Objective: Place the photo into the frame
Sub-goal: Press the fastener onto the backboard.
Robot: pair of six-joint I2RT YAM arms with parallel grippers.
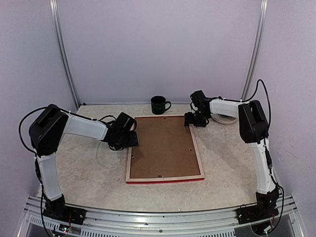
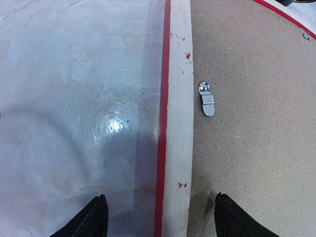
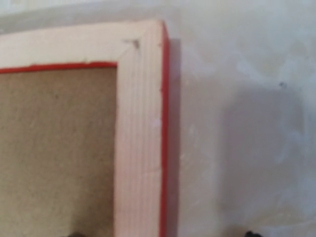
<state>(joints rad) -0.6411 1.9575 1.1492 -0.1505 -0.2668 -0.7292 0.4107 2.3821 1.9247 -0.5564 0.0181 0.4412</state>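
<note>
The frame (image 1: pixel 165 178) lies face down on the surface (image 1: pixel 89 173), the brown backing board (image 1: pixel 165 148) seated in it. I cannot see the photo. My left fingers (image 2: pixel 94 219) stand released astride the frame's left rail and my right fingers (image 1: pixel 190 122) released over its far right corner, probably to lift it.
</note>
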